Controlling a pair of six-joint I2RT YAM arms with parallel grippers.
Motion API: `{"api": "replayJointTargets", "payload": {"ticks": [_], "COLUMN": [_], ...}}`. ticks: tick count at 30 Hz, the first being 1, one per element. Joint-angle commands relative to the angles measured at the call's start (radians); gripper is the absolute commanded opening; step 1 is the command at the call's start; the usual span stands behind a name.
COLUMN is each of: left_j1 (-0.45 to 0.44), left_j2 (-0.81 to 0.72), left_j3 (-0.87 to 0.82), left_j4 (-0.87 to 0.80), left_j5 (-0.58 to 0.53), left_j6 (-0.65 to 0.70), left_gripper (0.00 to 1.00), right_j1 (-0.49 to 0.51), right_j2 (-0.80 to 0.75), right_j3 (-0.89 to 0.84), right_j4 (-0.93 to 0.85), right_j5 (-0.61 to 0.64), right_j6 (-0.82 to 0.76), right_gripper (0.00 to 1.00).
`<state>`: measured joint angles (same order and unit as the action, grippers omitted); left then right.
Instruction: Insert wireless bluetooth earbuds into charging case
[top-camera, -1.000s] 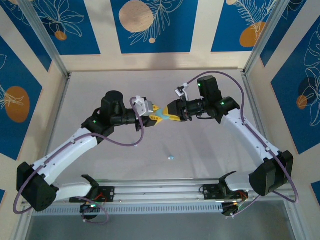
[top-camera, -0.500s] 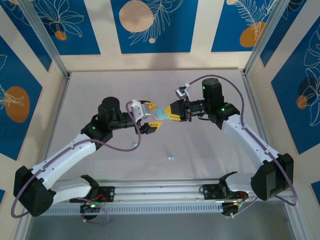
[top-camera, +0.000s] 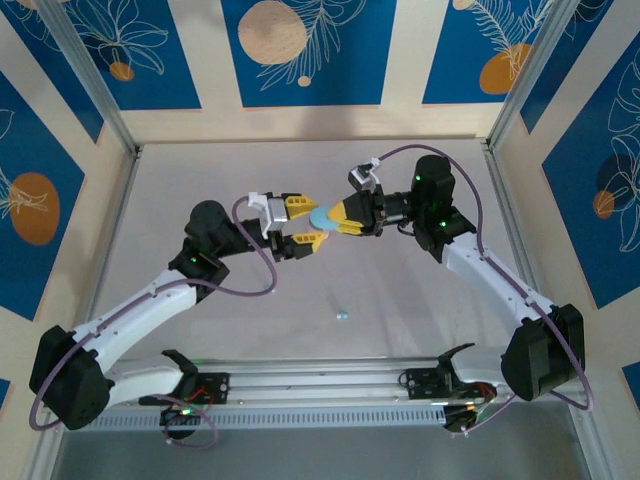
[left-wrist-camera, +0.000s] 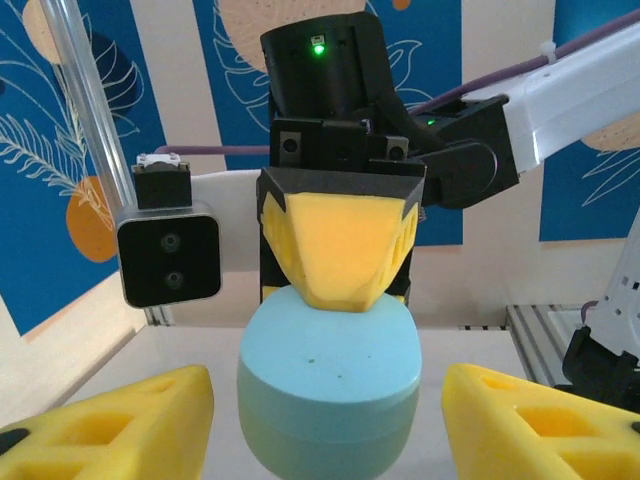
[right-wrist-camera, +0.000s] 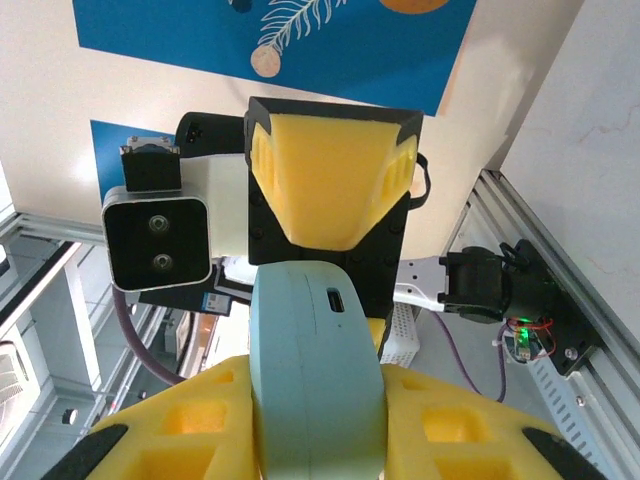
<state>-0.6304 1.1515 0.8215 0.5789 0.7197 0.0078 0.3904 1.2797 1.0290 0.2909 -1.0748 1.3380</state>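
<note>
A light-blue oval charging case (top-camera: 322, 215) hangs in the air over the table's middle, its lid closed. My right gripper (top-camera: 338, 216) is shut on it, and the yellow pads (right-wrist-camera: 470, 430) press both its sides (right-wrist-camera: 315, 370). My left gripper (top-camera: 305, 222) faces it from the left and stands open. The left fingers (left-wrist-camera: 110, 420) sit wide on either side of the case (left-wrist-camera: 328, 380) without touching it. Two tiny light-blue earbuds lie on the table in front, below both grippers.
The grey table (top-camera: 420, 300) is enclosed by beige and blue patterned walls with metal posts (top-camera: 95, 80) at the back corners. An aluminium rail (top-camera: 320, 375) with both arm bases runs along the near edge.
My left gripper let go of the case, opened and moved up slightly. The right gripper kept its hold and shifted the case slightly up and back.
</note>
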Motion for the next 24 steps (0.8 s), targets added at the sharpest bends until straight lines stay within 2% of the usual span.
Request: {"api": "replayJointTargets", "payload": {"ticks": [1,9,19,24], "left_j1": [0.008,0.004,-0.007,-0.011], "left_j2": [0.014,0.014,0.009,0.013], "left_j3": [0.000,0.010,0.018,0.015], "left_j4": [0.050,0.036,0.013,0.033], "left_j5": [0.055,0.045,0.017,0.004], "left_j6": [-0.028,-0.008,0.037,0.036], "left_gripper": [0.57,0.56,0.49,0.50], "right_j1": [0.002,0.010,0.013,0.013], "right_j2": [0.001,0.013,0.016,0.019], "right_j3": [-0.013,-0.013,-0.014,-0.015], "right_j4": [0.076,0.103,0.094,0.079], "right_j5": [-0.024,-0.016,-0.007,-0.007], "right_j6": [0.057,0.090,0.091,0.081], "right_gripper": [0.22,0.22,0.22,0.22]}}
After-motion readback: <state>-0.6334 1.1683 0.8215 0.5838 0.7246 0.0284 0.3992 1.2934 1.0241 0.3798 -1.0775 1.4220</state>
